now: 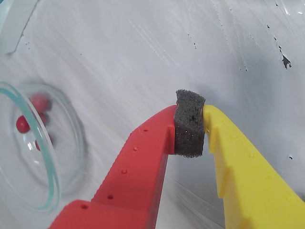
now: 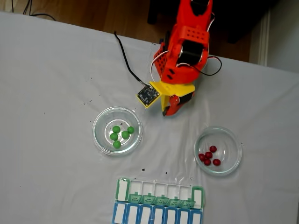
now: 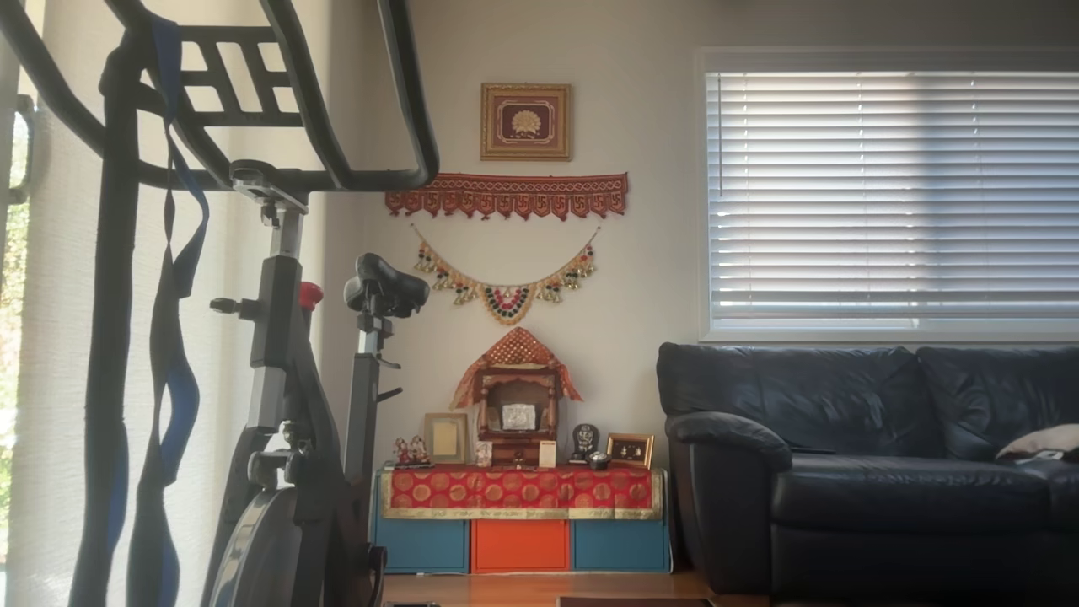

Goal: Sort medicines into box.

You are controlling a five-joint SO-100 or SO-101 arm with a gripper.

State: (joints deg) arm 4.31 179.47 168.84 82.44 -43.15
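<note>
In the fixed view, several green medicines lie in a round glass dish at the left. Several dark red medicines lie in a second glass dish at the right. The box, with white compartments and green flap lids, sits at the near edge between the dishes. My gripper hangs above the bare cloth behind both dishes. In the wrist view the gripper is shut, its red and yellow fingers pressed on their dark foam pad, with no medicine between them. The red medicines show at the left.
A blue-lidded row adjoins the box on its near side. A black cable and a small circuit board are attached at the arm's gripper end. The white tablecloth has small dark specks. The other view shows a living room with an exercise bike and a sofa.
</note>
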